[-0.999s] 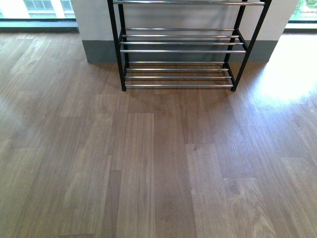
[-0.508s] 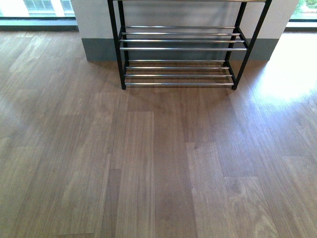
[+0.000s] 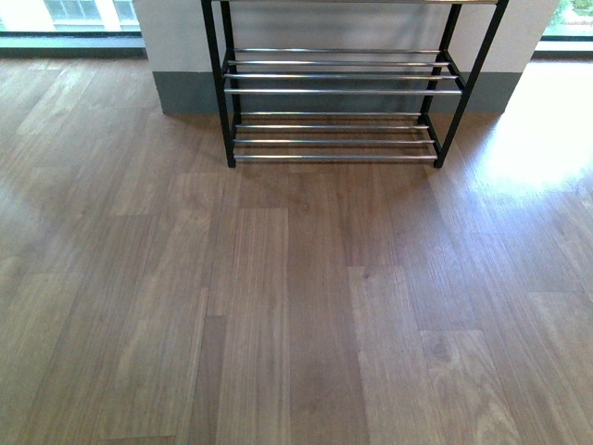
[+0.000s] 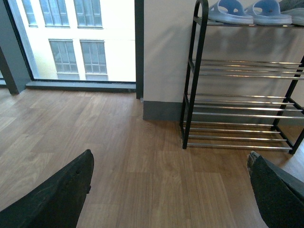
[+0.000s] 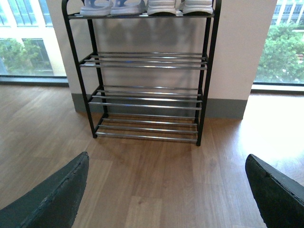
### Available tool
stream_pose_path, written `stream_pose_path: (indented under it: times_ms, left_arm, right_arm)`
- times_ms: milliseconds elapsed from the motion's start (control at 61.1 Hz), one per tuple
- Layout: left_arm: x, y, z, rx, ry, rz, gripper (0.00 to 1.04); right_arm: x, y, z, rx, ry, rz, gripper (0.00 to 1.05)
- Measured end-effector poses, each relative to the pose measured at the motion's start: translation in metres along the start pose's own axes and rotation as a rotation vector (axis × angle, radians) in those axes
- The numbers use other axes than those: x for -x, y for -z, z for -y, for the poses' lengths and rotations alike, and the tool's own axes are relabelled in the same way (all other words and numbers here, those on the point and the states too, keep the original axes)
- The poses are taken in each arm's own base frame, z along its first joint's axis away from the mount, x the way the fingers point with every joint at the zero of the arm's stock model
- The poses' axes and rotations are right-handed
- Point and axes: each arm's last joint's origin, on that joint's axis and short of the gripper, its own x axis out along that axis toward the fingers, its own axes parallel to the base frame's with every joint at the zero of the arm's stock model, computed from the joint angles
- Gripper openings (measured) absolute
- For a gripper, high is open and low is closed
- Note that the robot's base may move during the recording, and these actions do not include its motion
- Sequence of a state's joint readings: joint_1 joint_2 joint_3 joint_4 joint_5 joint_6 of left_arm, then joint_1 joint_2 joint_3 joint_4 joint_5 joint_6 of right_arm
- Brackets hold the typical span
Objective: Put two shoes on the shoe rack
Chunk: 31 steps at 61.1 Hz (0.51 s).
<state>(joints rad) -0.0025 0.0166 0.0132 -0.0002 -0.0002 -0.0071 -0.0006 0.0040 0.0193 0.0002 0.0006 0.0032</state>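
The shoe rack (image 3: 343, 91), black-framed with chrome rod shelves, stands against the wall ahead; the front view shows only its two lower shelves, both bare. Its top shelf carries a pair of pale blue slippers (image 5: 97, 6) and, beside them, two sneakers (image 5: 161, 6) of which the white soles and a grey upper show. In the left wrist view the slippers (image 4: 230, 12) lie on the same rack (image 4: 190, 95). My left gripper (image 4: 170, 156) and right gripper (image 5: 167, 156) both hang open over bare wooden floor, well short of the rack, holding nothing.
Behind the rack is a white wall column with a grey skirting (image 3: 185, 93). Floor-to-ceiling windows (image 4: 71, 38) flank it on both sides. A bright sunlit patch (image 3: 537, 148) lies on the floor to the rack's right.
In the front view the rack has shifted slightly upward since a second ago, and its upper rod has left the picture. Nothing has moved in the last half second.
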Motion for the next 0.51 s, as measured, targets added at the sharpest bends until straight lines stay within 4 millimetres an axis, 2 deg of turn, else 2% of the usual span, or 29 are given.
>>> stream_pose_path:
  times_ms: [508]
  left_arm:
    - [0.0000, 0.0000, 0.0000, 0.000, 0.000, 0.000, 0.95]
  right_arm:
    - [0.0000, 0.0000, 0.0000, 0.000, 0.000, 0.000, 0.95]
